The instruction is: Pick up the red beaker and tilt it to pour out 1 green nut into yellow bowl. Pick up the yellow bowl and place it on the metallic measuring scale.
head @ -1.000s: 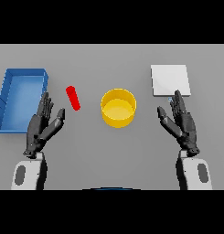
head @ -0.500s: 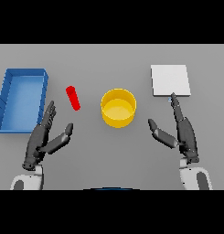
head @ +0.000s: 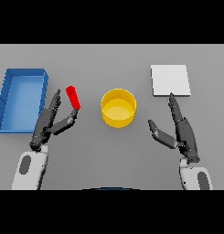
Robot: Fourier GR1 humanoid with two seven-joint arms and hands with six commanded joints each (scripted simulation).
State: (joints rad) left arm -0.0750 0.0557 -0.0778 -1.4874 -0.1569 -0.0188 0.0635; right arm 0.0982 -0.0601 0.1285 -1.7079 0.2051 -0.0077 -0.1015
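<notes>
Grey table (head: 86,155) | left hand (head: 48,122) released, fingers straight, thumb tip just below red beaker (head: 73,98), blue tray (head: 22,98) to its left | right hand (head: 179,130) released, yellow bowl (head: 118,108) up-left of it, metallic scale (head: 170,80) just beyond fingertips

Bare worktop (head: 109,155) lies all around the yellow bowl (head: 118,108), its nearest neighbour the red beaker (head: 73,97) to its left. Beyond that, the blue tray (head: 5,98) walls off the left edge. The scale (head: 170,80) lies flat, far right of the bowl.
</notes>
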